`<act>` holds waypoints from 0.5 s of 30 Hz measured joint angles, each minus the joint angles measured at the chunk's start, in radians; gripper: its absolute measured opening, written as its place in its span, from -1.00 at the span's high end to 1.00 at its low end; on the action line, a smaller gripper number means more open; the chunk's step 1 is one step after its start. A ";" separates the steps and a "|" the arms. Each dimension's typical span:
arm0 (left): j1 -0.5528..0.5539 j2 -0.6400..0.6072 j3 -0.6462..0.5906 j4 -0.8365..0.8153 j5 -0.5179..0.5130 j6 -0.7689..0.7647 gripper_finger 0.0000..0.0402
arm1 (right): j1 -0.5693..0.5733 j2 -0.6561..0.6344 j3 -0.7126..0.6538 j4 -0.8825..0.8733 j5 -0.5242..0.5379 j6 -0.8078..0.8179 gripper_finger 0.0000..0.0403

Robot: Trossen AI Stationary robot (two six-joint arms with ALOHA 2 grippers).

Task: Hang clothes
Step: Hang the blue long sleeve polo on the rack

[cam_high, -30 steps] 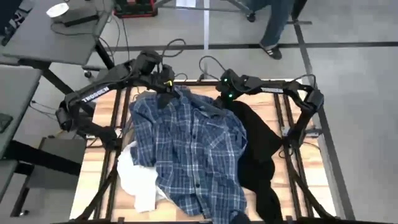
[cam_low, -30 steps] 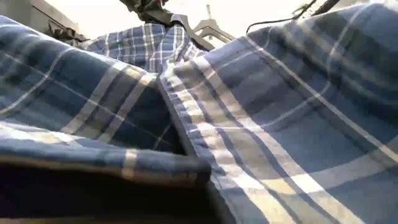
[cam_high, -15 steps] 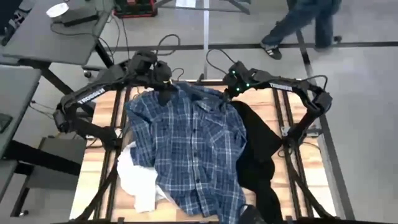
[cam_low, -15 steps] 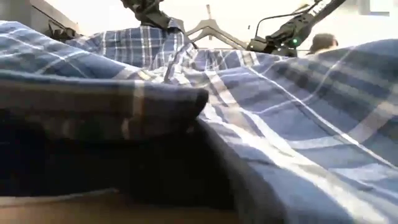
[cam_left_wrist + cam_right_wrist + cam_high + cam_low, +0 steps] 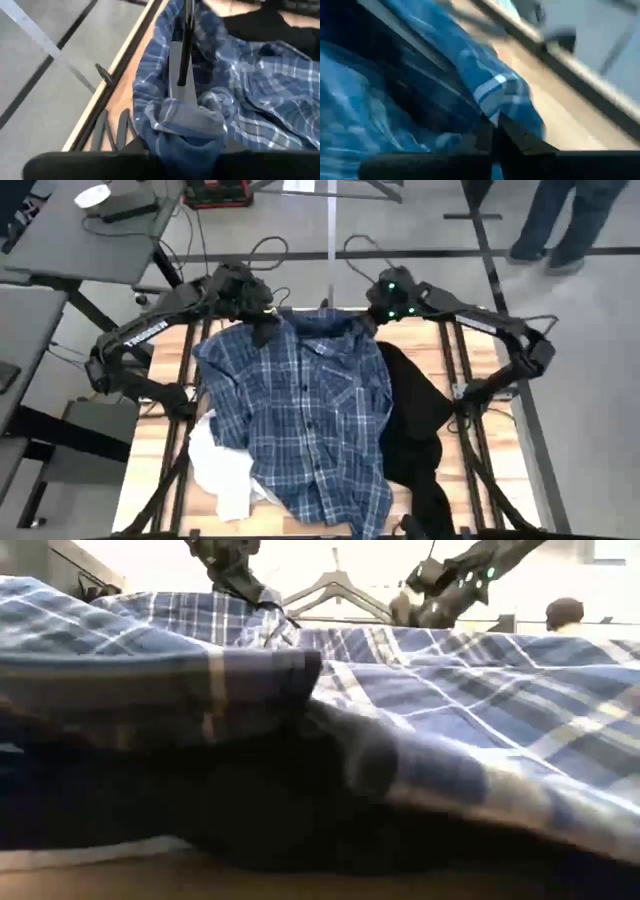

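At the table's far edge, the left gripper [image 5: 263,330] and right gripper [image 5: 372,327] are each pinching a shoulder of the plaid shirt [image 5: 305,420], which is lying spread across the table; soft and limp, it is likely best gripped at collar or shoulders.

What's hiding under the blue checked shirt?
A white top peeks out on one side of the plaid shirt and a black top on the other. The shirt covers the rest.
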 joint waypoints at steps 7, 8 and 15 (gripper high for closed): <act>-0.005 0.032 0.000 0.134 0.018 -0.013 0.84 | 0.160 -0.007 0.138 0.059 0.085 -0.022 1.00; -0.006 0.036 0.000 0.147 0.021 -0.011 0.84 | 0.177 -0.007 0.143 0.068 0.089 -0.032 1.00; -0.008 0.056 -0.001 0.240 0.030 0.016 0.84 | 0.275 -0.006 0.144 0.068 0.092 -0.028 1.00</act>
